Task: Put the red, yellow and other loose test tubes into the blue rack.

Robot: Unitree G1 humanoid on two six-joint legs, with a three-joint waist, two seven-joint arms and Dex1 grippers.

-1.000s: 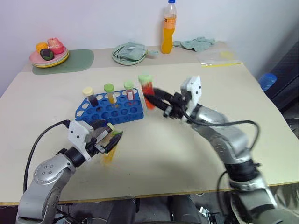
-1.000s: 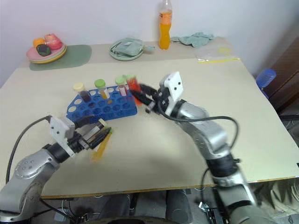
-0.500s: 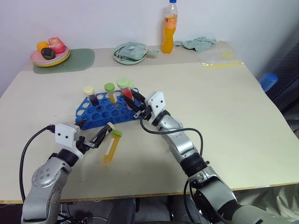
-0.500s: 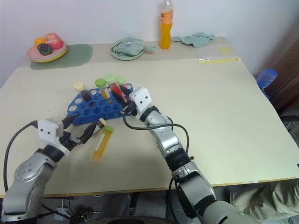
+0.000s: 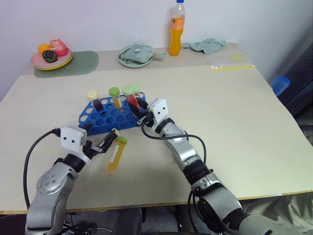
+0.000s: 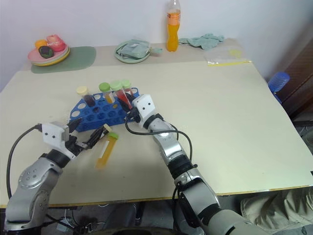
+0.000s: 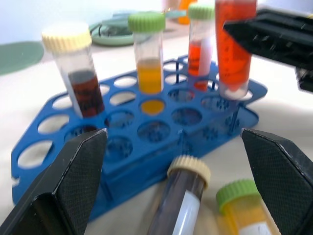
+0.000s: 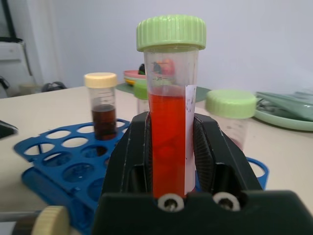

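Our right gripper [image 8: 171, 161] is clamped on a red test tube [image 8: 169, 132] with a pale green cap, holding it upright over the near right end of the blue rack [image 5: 110, 119]. Our left gripper [image 7: 171, 186] stands wide open and holds nothing, just short of the rack's front. Between its fingers lie two loose tubes on the table [image 5: 234, 122]: a dark tube with cream cap [image 7: 178, 203] and a yellow tube with green cap [image 5: 115, 155]. Three more tubes stand in the rack's back row.
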